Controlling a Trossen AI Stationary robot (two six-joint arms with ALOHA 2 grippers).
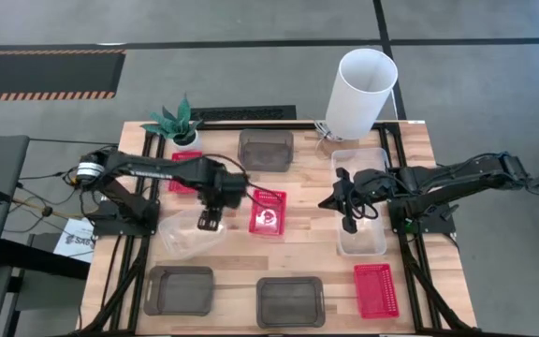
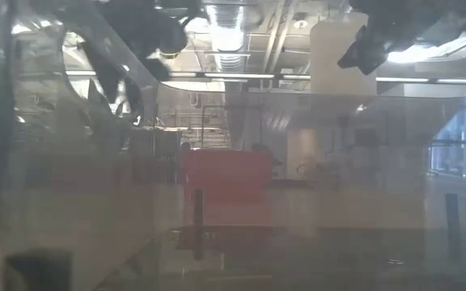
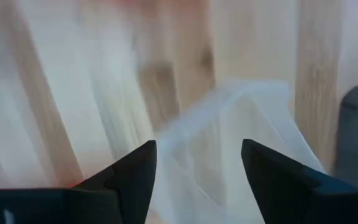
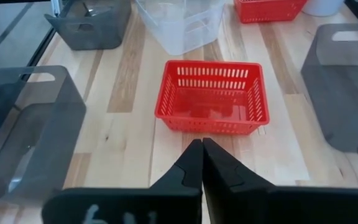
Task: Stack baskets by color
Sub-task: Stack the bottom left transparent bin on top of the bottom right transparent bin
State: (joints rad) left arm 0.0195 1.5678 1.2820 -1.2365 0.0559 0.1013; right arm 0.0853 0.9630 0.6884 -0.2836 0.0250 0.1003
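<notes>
Left jaws [image 3: 197,180] parted, clear basket [image 1: 191,234] loose between tips, laid on bench [image 1: 298,262]. Right jaws [image 4: 202,163] clenched, empty, aimed at red basket [image 4: 213,98] just ahead, likely next.

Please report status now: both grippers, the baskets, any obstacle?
Left gripper open over clear basket. Right gripper shut, empty, above second clear basket. No obstacle seen.

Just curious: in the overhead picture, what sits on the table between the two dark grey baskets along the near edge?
Nothing: in the high view only bare wood separates the left grey basket from the middle grey basket.
</notes>
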